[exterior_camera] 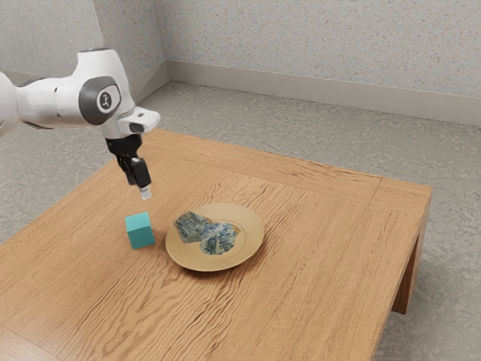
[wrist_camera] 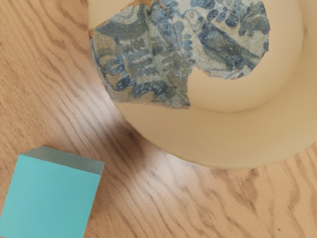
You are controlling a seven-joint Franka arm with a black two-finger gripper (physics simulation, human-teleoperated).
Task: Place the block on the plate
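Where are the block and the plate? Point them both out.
Block [wrist_camera: 49, 198]: wrist view, on its bright teal top face.
Plate [exterior_camera: 252, 227]: exterior view, on its broad tan rim.

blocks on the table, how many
1. The teal block rests on the wooden table, beside the plate with a gap of bare wood between them. I see nothing that could hide another.

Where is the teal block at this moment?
The teal block is on the wooden table, in the exterior view, just beside the plate, on its side toward the exterior view's left, below the end effector.
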